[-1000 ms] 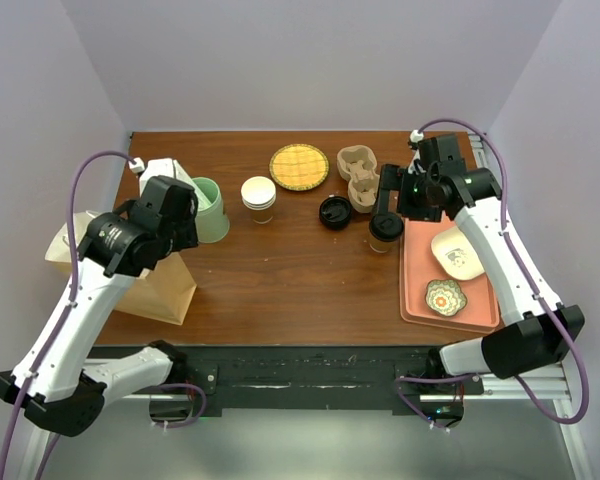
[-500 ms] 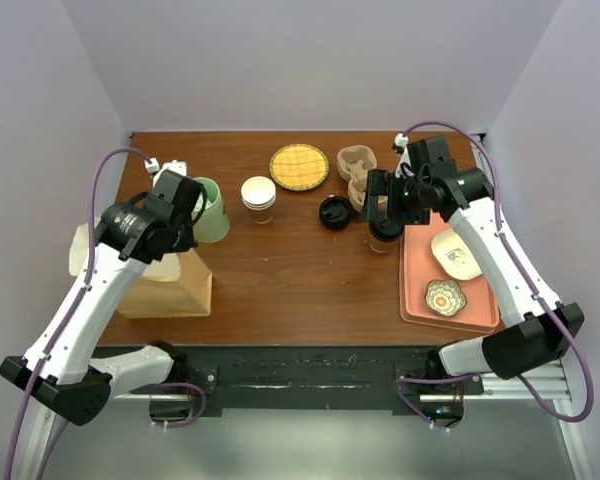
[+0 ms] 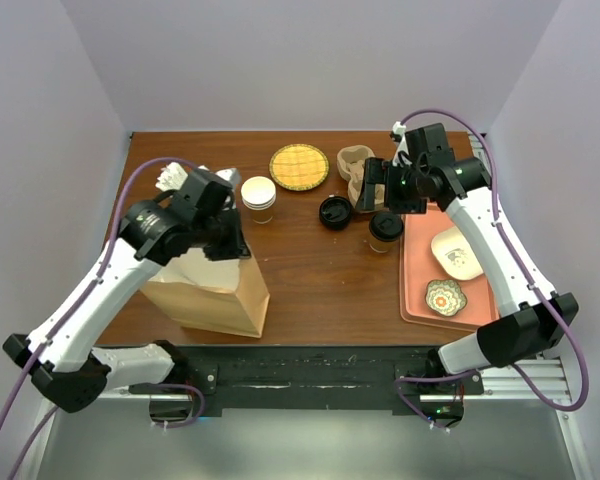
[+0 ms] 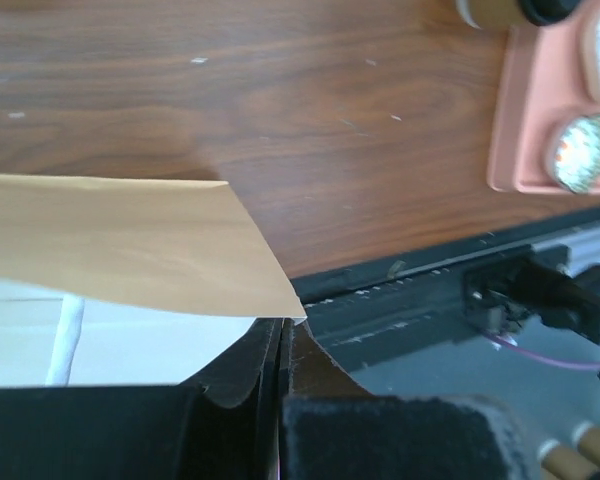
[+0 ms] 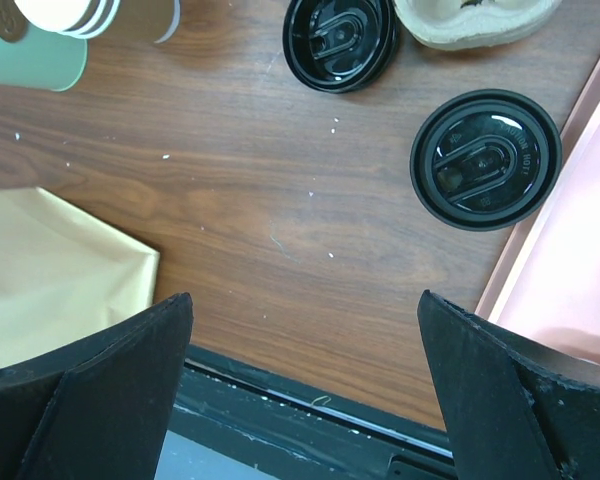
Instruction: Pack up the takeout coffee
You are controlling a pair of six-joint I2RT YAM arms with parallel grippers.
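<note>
Change: left tool has clamped shut on the thin top edge of the tan paper bag, now dragged right toward mid-counter | Right tool: fingers spread wide, empty, above the coffee cup | Cup: kraft paper, glossy round black lid, upright on wood-grain counter just beside the pink tray

My top camera looks down from high behind the near edge, covering the whole table. The left wrist camera sits close over the paper bag, facing that same edge. The right wrist camera looks straight down, takeout coffee upper right. Both wrist views share bag and pink tray.
</note>
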